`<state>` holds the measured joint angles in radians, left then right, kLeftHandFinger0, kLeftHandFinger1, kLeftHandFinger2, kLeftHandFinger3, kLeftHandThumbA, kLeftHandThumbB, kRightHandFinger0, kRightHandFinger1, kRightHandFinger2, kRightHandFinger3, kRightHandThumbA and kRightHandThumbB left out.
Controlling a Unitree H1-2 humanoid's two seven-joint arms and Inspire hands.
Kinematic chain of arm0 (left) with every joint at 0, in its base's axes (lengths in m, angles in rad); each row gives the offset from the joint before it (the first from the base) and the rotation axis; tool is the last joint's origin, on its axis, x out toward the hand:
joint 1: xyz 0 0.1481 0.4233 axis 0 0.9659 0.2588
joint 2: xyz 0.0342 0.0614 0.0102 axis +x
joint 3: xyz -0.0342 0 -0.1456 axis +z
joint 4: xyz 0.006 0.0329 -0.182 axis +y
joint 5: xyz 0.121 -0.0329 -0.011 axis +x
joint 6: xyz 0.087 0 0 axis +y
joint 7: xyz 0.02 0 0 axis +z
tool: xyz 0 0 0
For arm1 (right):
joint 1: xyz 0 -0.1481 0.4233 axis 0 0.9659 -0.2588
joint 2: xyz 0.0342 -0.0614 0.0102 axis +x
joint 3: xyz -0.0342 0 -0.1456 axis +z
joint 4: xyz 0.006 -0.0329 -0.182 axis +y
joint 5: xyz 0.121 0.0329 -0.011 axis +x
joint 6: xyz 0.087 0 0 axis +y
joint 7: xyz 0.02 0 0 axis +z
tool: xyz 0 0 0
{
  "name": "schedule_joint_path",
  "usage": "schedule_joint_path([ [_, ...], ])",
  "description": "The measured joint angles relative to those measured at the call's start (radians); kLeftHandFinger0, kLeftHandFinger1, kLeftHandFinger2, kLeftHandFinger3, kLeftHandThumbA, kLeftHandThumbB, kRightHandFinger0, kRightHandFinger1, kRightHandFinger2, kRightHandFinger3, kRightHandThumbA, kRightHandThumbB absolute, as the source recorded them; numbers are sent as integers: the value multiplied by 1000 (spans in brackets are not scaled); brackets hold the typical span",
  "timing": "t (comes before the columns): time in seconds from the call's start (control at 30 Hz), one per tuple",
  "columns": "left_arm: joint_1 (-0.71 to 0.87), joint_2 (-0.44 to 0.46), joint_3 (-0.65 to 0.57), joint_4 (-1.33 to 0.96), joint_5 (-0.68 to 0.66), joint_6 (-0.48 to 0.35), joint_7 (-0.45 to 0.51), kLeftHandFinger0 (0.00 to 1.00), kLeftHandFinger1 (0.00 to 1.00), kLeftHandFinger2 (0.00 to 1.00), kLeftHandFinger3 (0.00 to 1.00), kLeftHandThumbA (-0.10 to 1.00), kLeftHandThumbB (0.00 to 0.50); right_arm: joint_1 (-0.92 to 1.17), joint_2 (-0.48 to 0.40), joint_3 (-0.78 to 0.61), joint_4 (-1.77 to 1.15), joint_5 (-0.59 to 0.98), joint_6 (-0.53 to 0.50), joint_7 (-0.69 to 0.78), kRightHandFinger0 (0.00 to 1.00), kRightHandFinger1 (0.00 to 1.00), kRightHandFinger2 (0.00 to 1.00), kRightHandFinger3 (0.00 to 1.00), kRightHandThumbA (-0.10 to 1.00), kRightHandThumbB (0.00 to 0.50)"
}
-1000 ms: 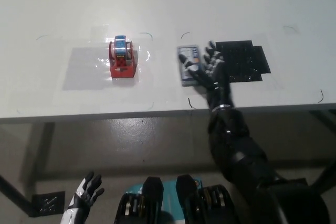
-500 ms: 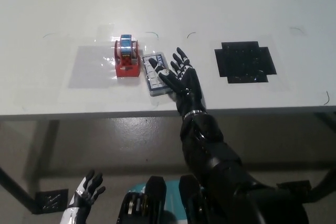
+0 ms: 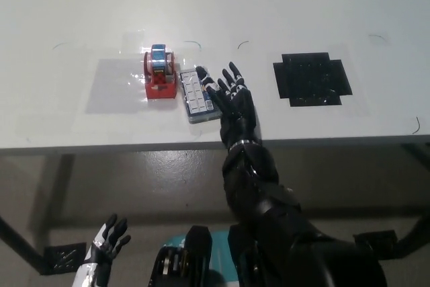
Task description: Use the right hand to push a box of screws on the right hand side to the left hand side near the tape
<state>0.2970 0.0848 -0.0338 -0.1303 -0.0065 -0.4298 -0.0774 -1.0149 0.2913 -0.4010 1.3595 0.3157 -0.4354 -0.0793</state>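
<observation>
Since the last frame I've nudged the box of screws [image 3: 197, 95] further left; it sits beside the tape [image 3: 159, 72], just ahead of my right hand's [image 3: 232, 101] spread, empty fingers [image 3: 216, 89], flat for pushing. Left hand [image 3: 107, 241] hangs low, fingers apart.

One head camera looks steeply down at the front edge of the white flat tabletop [image 3: 282, 5], from moderately far.

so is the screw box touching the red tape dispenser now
Cannot tell. In the head view the screw box lies right beside the tape dispenser, edges meeting with no plain gap or contact.
</observation>
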Motion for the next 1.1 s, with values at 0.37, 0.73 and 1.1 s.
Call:
schedule_joint_path([
  [0.37,-4,-2,11,0,10,0,0,1000,1000,1000,1000,935,48,-39,25,-144,60,157,-5,55,1000,1000,1000,1000,1000,218],
  [0.73,-9,-4,15,0,16,0,0,1000,1000,1000,1000,943,46,-51,25,-182,97,237,-12,116,1000,1000,1000,1000,1000,237],
  [1.1,-20,-6,15,0,20,2,0,1000,1000,1000,1000,927,57,43,36,-32,-73,155,-25,56,1000,1000,1000,1000,1000,281],
])
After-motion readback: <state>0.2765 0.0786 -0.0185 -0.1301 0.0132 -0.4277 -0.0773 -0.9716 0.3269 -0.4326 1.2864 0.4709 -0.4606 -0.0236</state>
